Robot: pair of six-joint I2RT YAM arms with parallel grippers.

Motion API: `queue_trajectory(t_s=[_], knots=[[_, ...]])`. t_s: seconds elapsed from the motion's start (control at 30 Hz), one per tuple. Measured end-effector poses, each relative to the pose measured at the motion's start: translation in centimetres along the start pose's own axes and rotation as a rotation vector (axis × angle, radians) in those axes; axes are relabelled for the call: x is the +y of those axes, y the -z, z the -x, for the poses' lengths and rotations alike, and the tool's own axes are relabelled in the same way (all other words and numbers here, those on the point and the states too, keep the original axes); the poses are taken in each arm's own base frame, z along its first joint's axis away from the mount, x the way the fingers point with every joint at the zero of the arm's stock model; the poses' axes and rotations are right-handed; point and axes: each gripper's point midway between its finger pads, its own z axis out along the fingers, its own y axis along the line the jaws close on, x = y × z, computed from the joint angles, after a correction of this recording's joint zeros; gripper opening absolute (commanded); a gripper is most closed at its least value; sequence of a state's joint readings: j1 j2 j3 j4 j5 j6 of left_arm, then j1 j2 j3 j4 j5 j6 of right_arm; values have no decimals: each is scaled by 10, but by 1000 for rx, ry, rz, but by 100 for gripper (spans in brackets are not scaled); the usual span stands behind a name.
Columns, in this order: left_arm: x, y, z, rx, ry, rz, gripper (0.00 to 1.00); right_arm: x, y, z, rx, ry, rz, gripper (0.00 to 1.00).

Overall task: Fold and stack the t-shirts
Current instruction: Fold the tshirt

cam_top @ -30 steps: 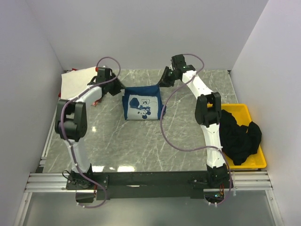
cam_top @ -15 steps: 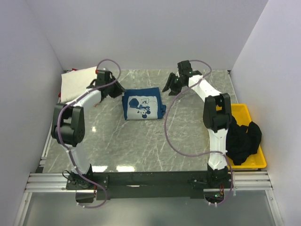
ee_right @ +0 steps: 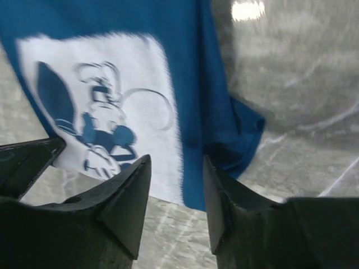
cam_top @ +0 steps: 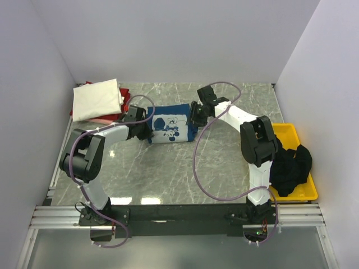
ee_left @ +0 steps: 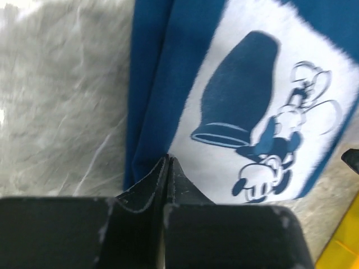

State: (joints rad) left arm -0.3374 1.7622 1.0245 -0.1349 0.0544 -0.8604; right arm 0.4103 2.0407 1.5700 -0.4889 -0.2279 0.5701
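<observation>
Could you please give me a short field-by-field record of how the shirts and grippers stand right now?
blue tee: folded, print up, mid-table
left gripper: shut, tips at the blue tee's left edge
right gripper: open, over the blue tee's right edge
cream tee: folded, lying on red tee, far left
black tee: crumpled, in yellow tray, right side

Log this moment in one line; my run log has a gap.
blue tee folded mid-table | left jaws shut at its left edge | right jaws open over right edge | black fabric in tray
</observation>
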Motion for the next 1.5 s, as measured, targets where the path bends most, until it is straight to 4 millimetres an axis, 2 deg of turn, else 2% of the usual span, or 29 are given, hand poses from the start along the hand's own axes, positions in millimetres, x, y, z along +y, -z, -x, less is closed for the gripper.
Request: queue_trajectory(t_s=[0.17,0.33,0.5,0.53,0.57,0.63,0.67,0.77,0.87,0.97,1.1,1.13,1.27,1.37,1.5], knots=[[9,-4,-15,10,13,3,1,-16,-8,-19,33,-9,-52,35],[9,-1,-16,3,14,-7,2,-23,-11,-23,36,-11,-80,14],[6,10,-13,-2,7,-9,24,-27,-13,-23,35,-14,-96,11],[4,14,-11,-6,6,-10,31,-27,-14,-23,35,-15,-97,10],[3,19,-8,-11,8,-10,44,-28,-14,-24,36,-15,-98,10],[-4,29,3,-34,9,-26,54,-28,-14,-23,35,-15,-100,11],[-7,33,10,-47,14,-34,65,-28,-14,-23,34,-15,-100,11],[-9,43,39,-95,40,-53,77,-28,-13,-24,35,-16,-97,13],[-2,44,61,-114,68,-56,78,-25,-12,-24,33,-21,-77,17],[0,36,75,-102,69,-62,79,-22,-5,-28,35,-32,-54,24],[0,16,69,-33,55,-73,78,-7,17,-26,-5,-48,22,38],[2,12,66,-18,54,-71,77,-3,24,-25,-15,-53,42,39],[14,-3,49,48,56,-44,77,20,68,-13,-113,-54,153,40],[20,-12,41,80,49,-36,76,45,111,0,-205,-38,258,40],[16,-15,38,96,39,-62,75,67,158,5,-297,-9,372,40]])
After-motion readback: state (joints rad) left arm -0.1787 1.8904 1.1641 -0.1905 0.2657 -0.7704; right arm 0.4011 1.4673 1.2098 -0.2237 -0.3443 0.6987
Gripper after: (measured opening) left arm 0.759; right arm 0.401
